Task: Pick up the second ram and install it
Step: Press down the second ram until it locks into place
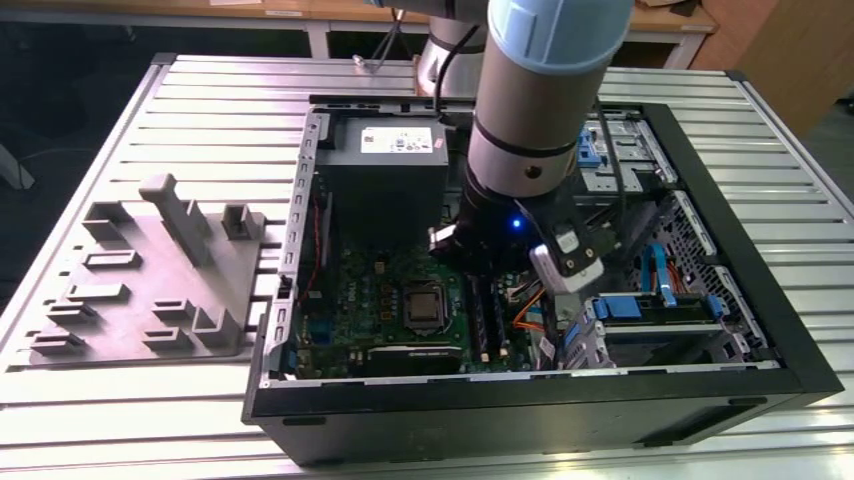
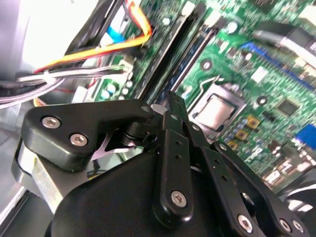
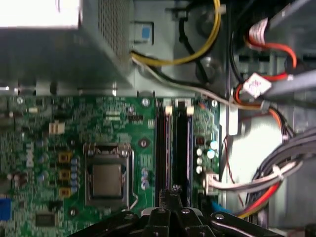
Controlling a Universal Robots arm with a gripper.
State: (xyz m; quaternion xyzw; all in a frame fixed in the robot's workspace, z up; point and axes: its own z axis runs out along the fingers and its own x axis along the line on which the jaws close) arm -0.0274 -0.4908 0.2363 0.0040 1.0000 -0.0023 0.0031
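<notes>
Exterior view: the black gripper (image 1: 486,272) is seen over the green motherboard (image 1: 350,285) inside the open black computer case (image 1: 534,415).

Second wrist view: the fingers (image 2: 174,129) are judged pressed together, with nothing seen between them.

First wrist view: the second ram (image 3: 163,143), a long narrow dark board, is seen in a slot. Its long axis runs straight away from the fingertips, its near end just beneath them.
</notes>
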